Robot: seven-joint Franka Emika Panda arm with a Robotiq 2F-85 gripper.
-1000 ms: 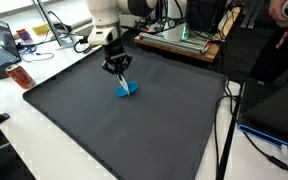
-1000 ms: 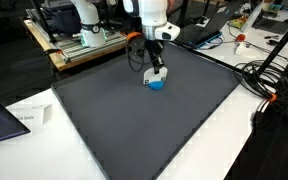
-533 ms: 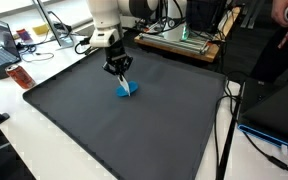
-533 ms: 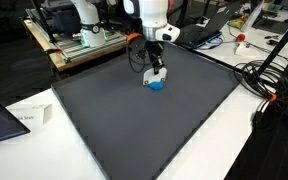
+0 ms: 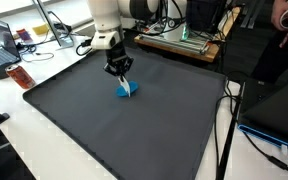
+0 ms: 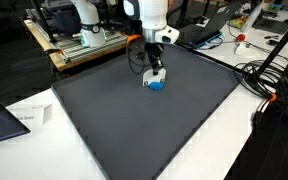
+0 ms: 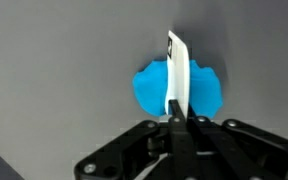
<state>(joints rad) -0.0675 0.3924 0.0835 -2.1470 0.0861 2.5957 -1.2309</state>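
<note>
**Thin white card [image 7: 178,65] pinched over a blue lump [image 7: 210,90]**

Low in the middle of the wrist view, the gripper [image 7: 181,120] has its fingers drawn narrow, clamping 1 end of the white card; so thin a piece needs that tight pinch, I judge; the card stands edge-on across the blue lump at frame centre; whether they touch I cannot tell; the lump lies on the dark mat [image 5: 134,130], near the middle of both exterior views.

Print on the white strip [image 7: 180,70] is unreadable.
</note>
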